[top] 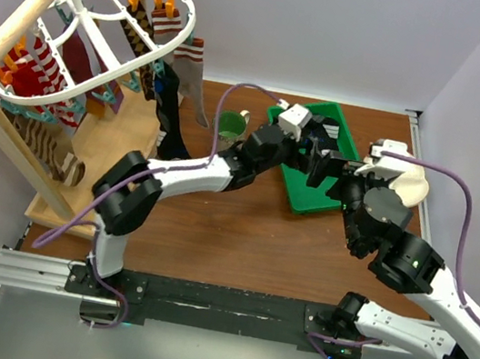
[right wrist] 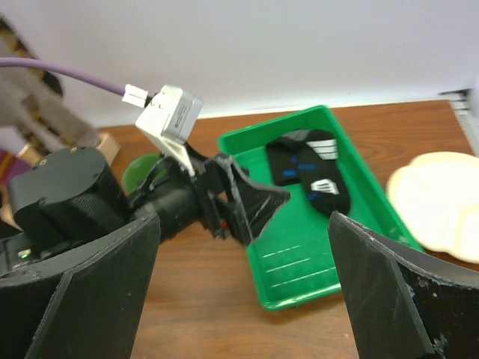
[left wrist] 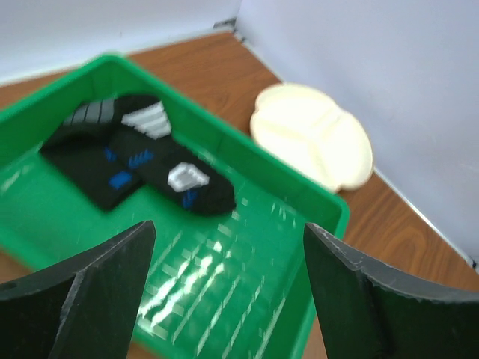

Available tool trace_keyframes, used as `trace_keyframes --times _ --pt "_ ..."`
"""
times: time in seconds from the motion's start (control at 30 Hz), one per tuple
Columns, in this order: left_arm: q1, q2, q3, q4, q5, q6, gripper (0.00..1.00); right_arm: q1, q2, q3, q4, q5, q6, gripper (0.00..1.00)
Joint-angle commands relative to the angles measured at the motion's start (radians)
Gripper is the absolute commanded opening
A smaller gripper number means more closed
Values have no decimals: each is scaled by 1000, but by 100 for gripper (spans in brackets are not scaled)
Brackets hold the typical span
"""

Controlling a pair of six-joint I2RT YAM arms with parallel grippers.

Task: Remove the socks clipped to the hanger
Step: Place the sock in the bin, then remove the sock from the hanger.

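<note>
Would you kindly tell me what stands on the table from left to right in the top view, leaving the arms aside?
hanger with its socks → cup → tray → plate

The hanger [top: 107, 37], socks [top: 46, 73] clipped on, hangs from the pole frame [top: 16, 31] at far left; the tray [right wrist: 299, 262], holding one sock [right wrist: 310, 176], lies to its right, the plate [right wrist: 434, 194] near the tray's right edge.
</note>
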Motion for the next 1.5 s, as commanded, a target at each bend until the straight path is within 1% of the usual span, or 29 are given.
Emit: trace_keyframes --times 0.0,0.03,0.07,0.1,0.13,0.2,0.23,0.3,0.33,0.37,0.43,0.47,0.53,0.57,0.63,0.67,0.73,0.77,0.8,0.87,0.9,0.93,0.97,1.0,1.07,1.2,1.47 --pt "-1 -200 -205 16 -40 -69 84 -1 47 9 107 -152 18 98" --pt "-7 -274 -297 2 -52 -77 84 -3 61 1 128 -188 16 99" --pt "-13 -311 -339 -13 -68 -82 83 -3 75 -14 159 -228 7 99" --pt "-23 -347 -374 -39 -95 -82 83 -3 96 -25 234 -266 -14 99" --pt "-40 -415 -441 -97 -150 -82 83 -4 111 -43 274 -354 -25 98" --pt "-50 -488 -512 -146 -195 -112 83 -4 168 -49 367 -426 -42 99" --pt "-51 -560 -585 -194 -227 -132 83 -12 193 -36 378 -485 -43 98" --pt "-53 -635 -659 -238 -253 -191 82 -26 251 -10 427 -576 -46 99" --pt "-56 -708 -731 -263 -262 -212 82 -36 306 12 446 -617 -49 98" --pt "-59 -744 -767 -269 -261 -250 82 -36 338 23 463 -707 -53 98" --pt "-76 -834 -851 -298 -275 -289 82 -36 421 58 512 -774 -60 97" --pt "-80 -858 -873 -314 -276 -331 81 -36 444 72 526 -807 -59 97" --pt "-91 -919 -926 -370 -293 -381 81 -38 493 110 563 -838 -68 96" --pt "-93 -939 -943 -406 -295 -436 80 -38 536 124 573 -852 -71 96" --pt "-94 -1000 -972 -485 -319 -496 79 -38 590 170 595 -898 -98 96" --pt "-96 -1020 -976 -519 -328 -551 78 -38 639 182 599 -914 -108 96" --pt "-97 -1078 -965 -629 -368 -599 77 -38 683 208 636 -938 -141 96" --pt "-97 -1094 -959 -672 -387 -640 77 -38 732 220 642 -938 -154 96" --pt "-97 -1123 -938 -762 -408 -662 77 -38 757 237 645 -963 -172 96" --pt "-97 -1149 -917 -858 -477 -729 78 -44 837 300 633 -980 -175 95" --pt "-99 -1172 -902 -933 -499 -744 79 -49 866 326 626 -1005 -174 94" --pt "-97 -1183 -896 -973 -540 -769 80 -49 887 367 619 -1018 -171 92" --pt "-97 -1195 -891 -1008 -558 -818 80 -49 907 381 624 -1032 -169 91" --pt "-97 -1221 -884 -1063 -589 -835 80 -50 943 391 630 -1045 -165 91" --pt "-96 -1249 -878 -1123 -615 -882 81 -47 975 412 658 -1069 -151 89" --pt "-96 -1284 -861 -1185 -664 -912 82 -50 1078 469 672 -1078 -138 87" --pt "-96 -1289 -822 -1211 -706 -873 83 -62 1176 506 785 -1069 -125 84"
